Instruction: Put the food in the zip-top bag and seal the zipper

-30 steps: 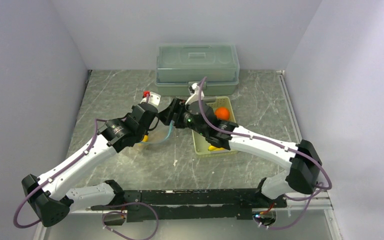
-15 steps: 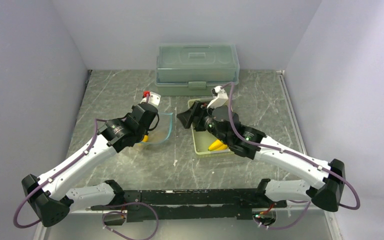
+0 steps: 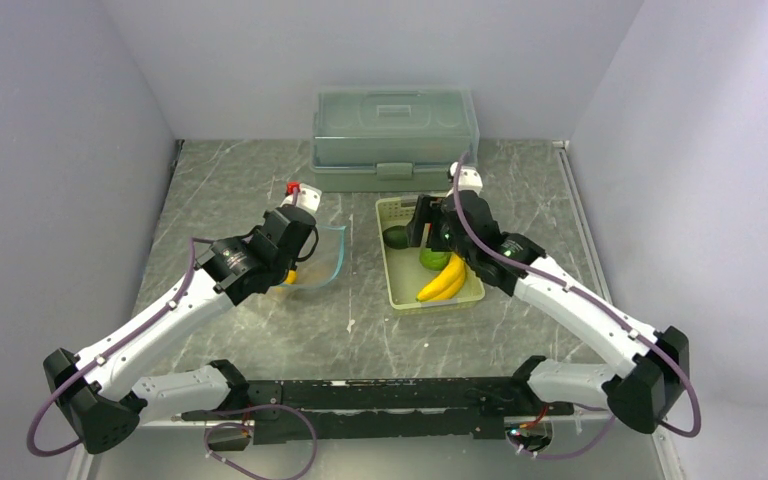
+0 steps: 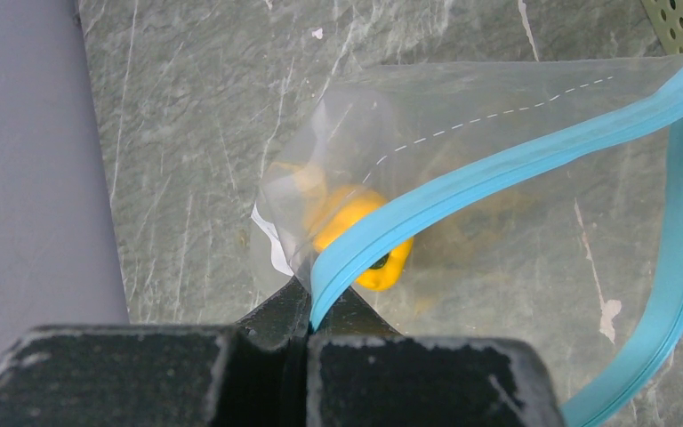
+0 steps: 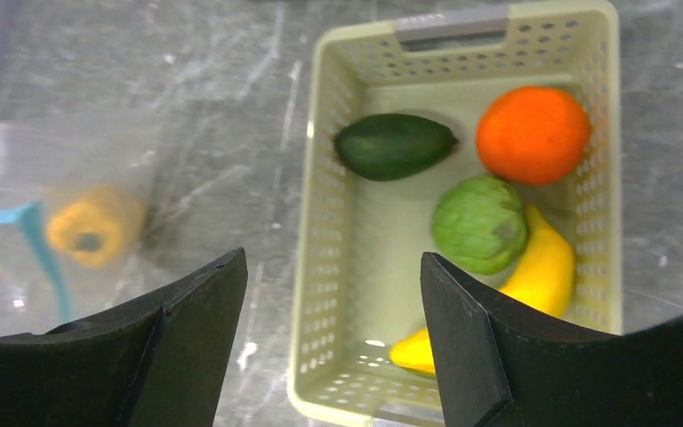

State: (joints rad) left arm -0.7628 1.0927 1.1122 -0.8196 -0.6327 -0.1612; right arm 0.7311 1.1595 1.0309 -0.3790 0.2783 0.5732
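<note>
While the left fingers (image 4: 307,313) clamp one corner of the zipper (image 4: 516,165), the bag (image 4: 498,116) hangs near the basket (image 5: 316,267), on its left, with the pepper (image 4: 360,236) inside. The right fingers (image 3: 423,228) hang spread and empty over the basket. We judge that the mouth faces the basket, with the long axis left-right. Risk: pinned at one corner only, the floppy mouth may sag shut and block the next fruit.

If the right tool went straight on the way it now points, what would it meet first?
Probably the pale green slotted plastic basket, near its side wall beside the dark green avocado; depth is unclear.
</note>
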